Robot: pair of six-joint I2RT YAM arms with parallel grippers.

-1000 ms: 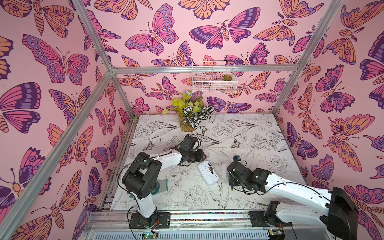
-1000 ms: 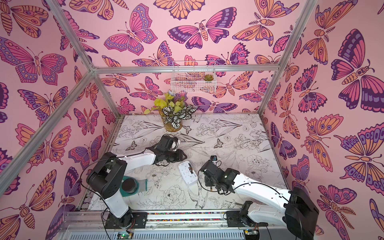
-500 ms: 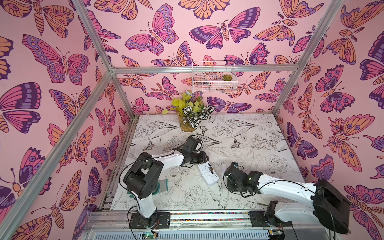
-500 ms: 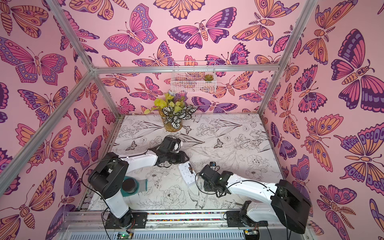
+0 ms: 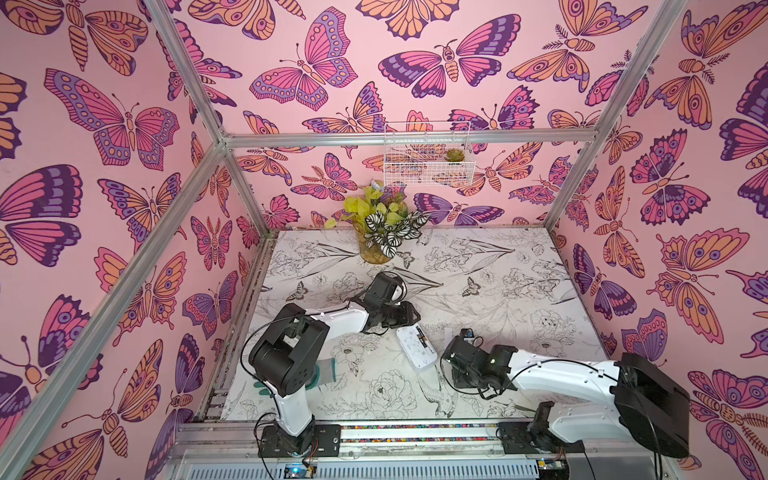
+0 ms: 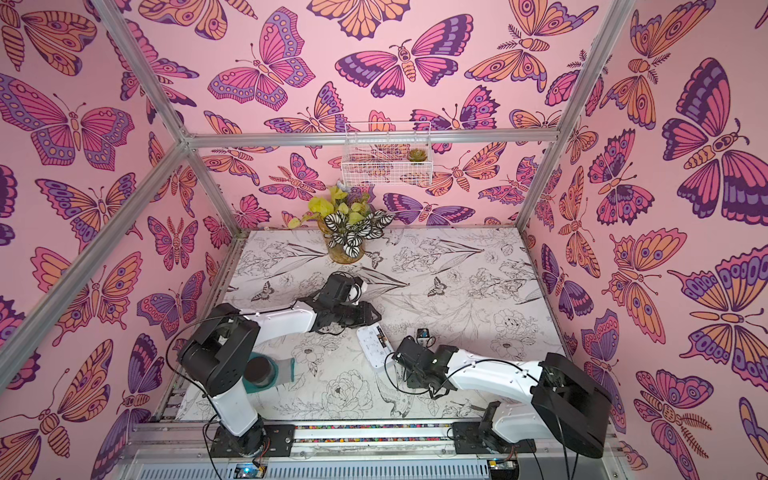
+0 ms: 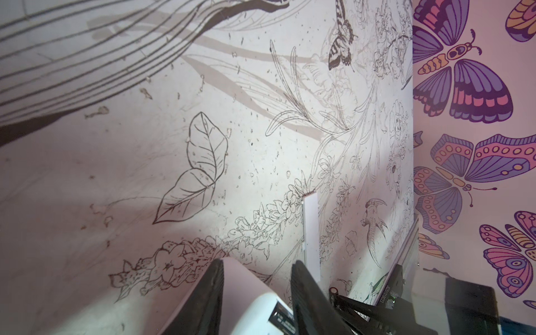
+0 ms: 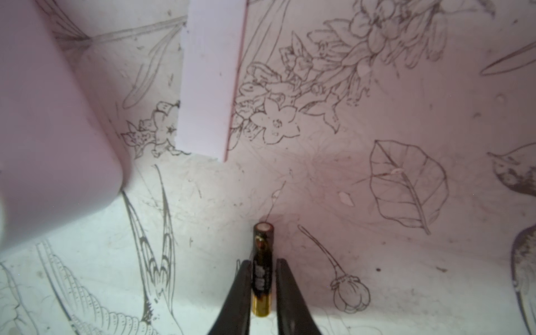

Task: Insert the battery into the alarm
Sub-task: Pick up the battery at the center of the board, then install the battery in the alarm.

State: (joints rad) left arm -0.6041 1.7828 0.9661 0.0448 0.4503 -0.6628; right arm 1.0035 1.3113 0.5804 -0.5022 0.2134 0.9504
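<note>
The white alarm (image 5: pixel 417 346) lies back up on the patterned table, seen in both top views, its battery bay open. My left gripper (image 7: pixel 255 298) is part open at the alarm's (image 7: pixel 249 301) far end. In the right wrist view my right gripper (image 8: pixel 262 285) is closing around a black and gold battery (image 8: pixel 262 261), which lies on the table beside the alarm's (image 8: pixel 52 130) near corner. The battery's pale end (image 7: pixel 334 291) also shows in the left wrist view. A flat white cover strip (image 8: pixel 210 78) lies on the table next to the alarm.
A potted plant (image 5: pixel 380 237) stands at the back of the table and a wire basket (image 5: pixel 428 156) hangs on the rear wall. A grey and teal object (image 6: pixel 270 370) lies by the left arm's base. Pink butterfly walls close in three sides.
My right gripper has swung a little closer to the alarm's near end and its jaws have narrowed. The left gripper has shifted slightly and is still at the alarm's far end.
</note>
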